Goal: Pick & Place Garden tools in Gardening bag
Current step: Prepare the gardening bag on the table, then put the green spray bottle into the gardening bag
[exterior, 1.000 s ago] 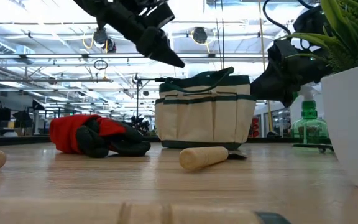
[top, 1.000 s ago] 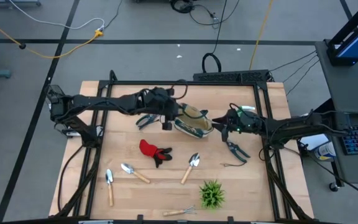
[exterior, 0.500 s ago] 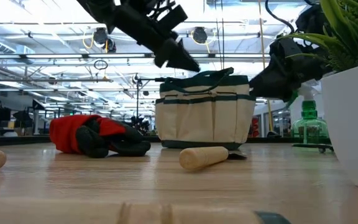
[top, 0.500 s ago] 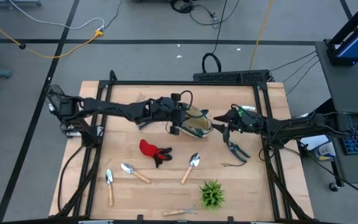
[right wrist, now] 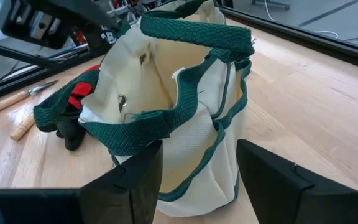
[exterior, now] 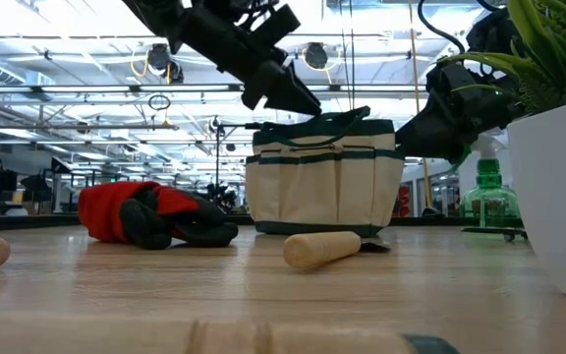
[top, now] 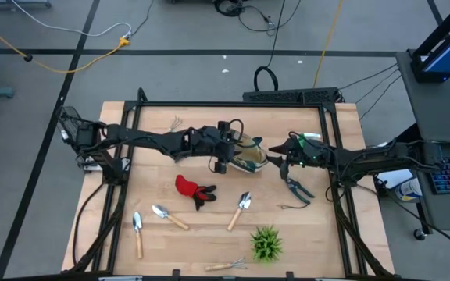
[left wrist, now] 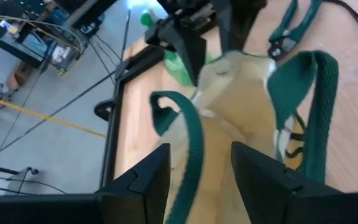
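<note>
The cream gardening bag (top: 246,154) with dark green trim stands upright on its base at the table's middle, mouth open. My left gripper (left wrist: 197,180) is open just above the bag's left end; one green loop handle (left wrist: 188,146) runs up between its fingers. It also shows in the low view (exterior: 298,98). My right gripper (right wrist: 197,180) is open at the bag's right end (right wrist: 219,146), one finger on each side of that end; it also shows in the high view (top: 280,161). Green-handled pruning shears (top: 297,187) lie on the table right of the bag. The red-and-black glove (top: 193,190) and three trowels (top: 169,216) lie nearer.
A green spiky plant (top: 266,243) in a white pot stands near the front edge, with a small rake (top: 225,266) left of it. Another small rake (top: 176,123) lies at the far side. A dark cord (top: 291,207) lies by the shears. A black frame (top: 209,104) rims the table.
My left gripper has gone toward the table's right edge and a little down, from left of the bag to above its left end. The bag and my right gripper have stayed where they were.
</note>
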